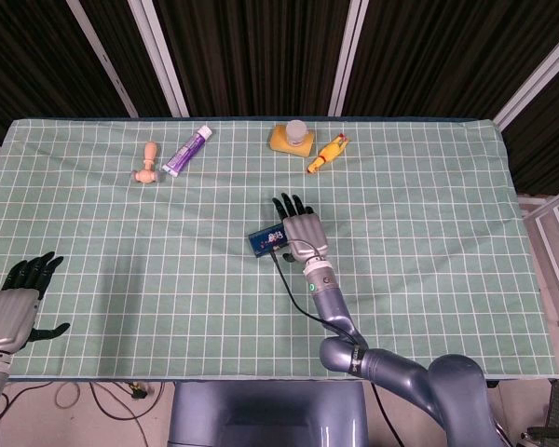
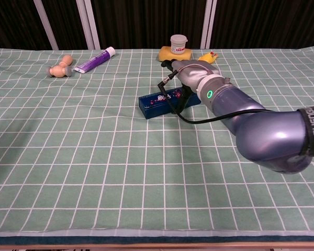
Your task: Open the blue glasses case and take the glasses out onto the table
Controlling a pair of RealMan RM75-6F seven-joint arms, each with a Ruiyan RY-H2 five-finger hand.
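— What should worry you from here?

— Your right hand [image 1: 301, 228] hangs over the right half of the blue glasses case [image 1: 264, 239], which lies shut and flat on the green checked cloth [image 1: 168, 279] near the middle of the table. If you press down off-centre, I judge the case will skid or spin on the cloth instead of opening. The dark cable [image 2: 174, 107] looping off the wrist drapes just in front of the case in the chest view and could drag on it as you turn the wrist.

— Anything else nearby at risk?

— The yellow rubber chicken [image 1: 326, 152] and the white jar [image 1: 297, 129] on its yellow sponge [image 1: 281, 140] sit beyond your fingertips; a long reach over the case could nudge them. The purple tube [image 1: 187, 153] and the wooden peg doll [image 1: 147, 164] are well apart from you.

— How are your fingers?

— On the right hand the fingers [image 1: 289, 204] are stretched out and slightly apart, gripping nothing. Whether the palm or thumb touches the lid, you cannot tell: the hand hides that end of the case in both views. Your left hand [image 1: 14, 307] hovers at the near left edge, fingers spread, empty. The glasses are presumably inside, unseen.
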